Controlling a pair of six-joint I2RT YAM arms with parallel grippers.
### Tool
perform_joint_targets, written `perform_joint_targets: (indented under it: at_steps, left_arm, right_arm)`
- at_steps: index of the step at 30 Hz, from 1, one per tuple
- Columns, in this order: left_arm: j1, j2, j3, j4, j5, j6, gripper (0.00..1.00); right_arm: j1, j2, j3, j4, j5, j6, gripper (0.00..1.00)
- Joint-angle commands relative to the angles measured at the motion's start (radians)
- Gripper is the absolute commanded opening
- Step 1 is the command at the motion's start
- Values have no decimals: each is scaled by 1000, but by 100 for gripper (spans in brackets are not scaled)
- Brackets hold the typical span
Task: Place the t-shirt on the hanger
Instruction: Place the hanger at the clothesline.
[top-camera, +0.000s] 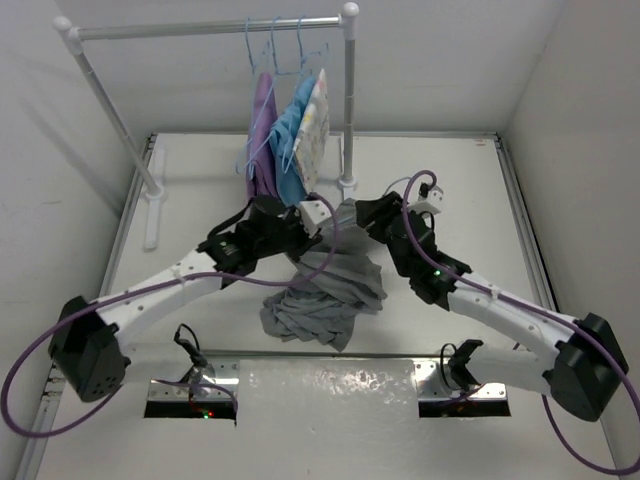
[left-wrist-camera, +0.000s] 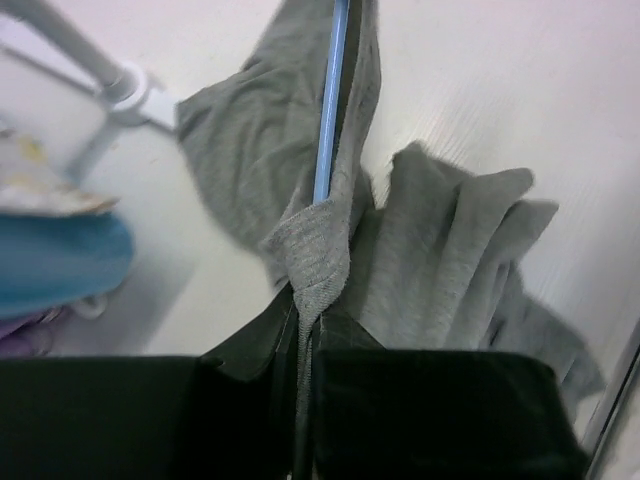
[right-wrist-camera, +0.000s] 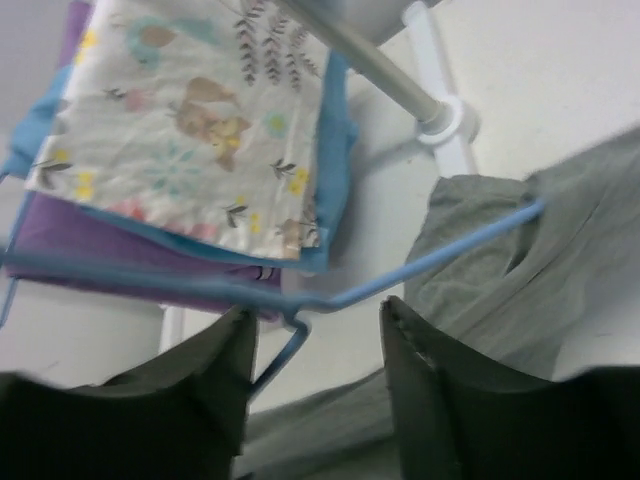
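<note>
Pinched by the left gripper, jaws closed, a fold of the grey t-shirt hangs lifted off the tabletop, apparently so the light-blue hanger can slide inside; the right gripper brackets the hanger's neck, jaws wide.

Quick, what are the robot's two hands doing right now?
Left gripper: shut on the t-shirt.
Right gripper: open, with the hanger passing through the gap, not pinched.
</note>
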Motion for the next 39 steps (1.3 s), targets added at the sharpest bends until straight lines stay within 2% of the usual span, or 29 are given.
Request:
perform_joint_targets:
  at_steps: [1, 2, 4, 5, 7, 8, 13, 18, 19, 23, 27, 30, 35, 39]
  left_arm:
    - [61, -166, -15, -152, 36, 99, 0]
    - [61, -189, -23, -187, 29, 119, 0]
    - [64, -258, -38, -293, -5, 165, 0]
    - [81, -283, -46, -323, -14, 177, 0]
    - [115, -341, -64, -397, -55, 217, 0]
    - [127, -350, -66, -452, -77, 232, 0]
    - [233, -403, -69, -574, -149, 309, 0]
    - [398, -442, -46, -702, -142, 354, 0]
    - [440, -447, -37, -741, -143, 361, 0]
    - [518, -482, 5, -877, -167, 386, 0]
    - [549, -521, 49, -968, -342, 403, 0]
    - [557, -524, 80, -1005, -419, 407, 0]
    - [605, -472, 78, -1091, -439, 423, 0]
    - [737, -424, 92, -1088, -444, 533, 0]
  right_arm:
    - [-11, -82, -38, 32, -164, -247, 58]
    - [-11, -90, -34, 4, -191, -264, 62]
    - [-8, -111, -19, -36, -278, -287, 78]
    - [-8, -117, -17, -66, -307, -287, 81]
    - [-8, -132, -18, -71, -369, -312, 96]
    - [-10, -146, -20, -73, -425, -315, 98]
    - [-10, -177, 23, -118, -602, -388, 99]
    - [-10, -198, 95, -250, -731, -497, 99]
    - [-10, -202, 116, -313, -725, -528, 99]
    - [-8, -226, 127, -367, -671, -566, 99]
    - [-10, -231, 167, -395, -650, -597, 99]
    - [-8, -232, 184, -396, -665, -615, 99]
    - [-10, -263, 179, -398, -660, -641, 99]
    - [-10, -297, 175, -401, -654, -652, 99]
